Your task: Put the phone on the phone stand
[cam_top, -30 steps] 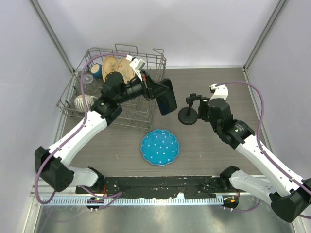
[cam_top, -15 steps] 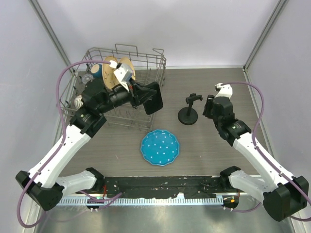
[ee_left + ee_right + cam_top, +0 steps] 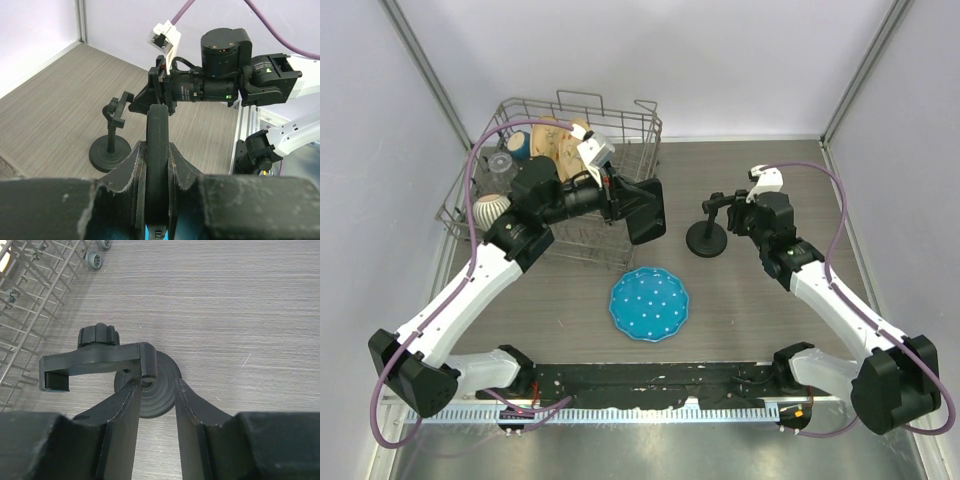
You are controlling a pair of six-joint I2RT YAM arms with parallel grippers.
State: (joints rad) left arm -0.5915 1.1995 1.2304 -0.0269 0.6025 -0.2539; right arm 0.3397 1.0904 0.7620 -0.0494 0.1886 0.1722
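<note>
The left tool [image 3: 623, 200], clenched on the phone [image 3: 646, 210], holds it upright at frame centre facing the phone stand [image 3: 706, 243], whose top bracket's end the right tool [image 3: 733, 215] reaches, fingers parted, likely steadying it on the worktop [image 3: 740, 170].

Overhead, wrist close-ups; shared phone stand [image 3: 707, 236]

Bright, even overhead light, soft shadows; left end effector [image 3: 157, 150] blurred up close
</note>
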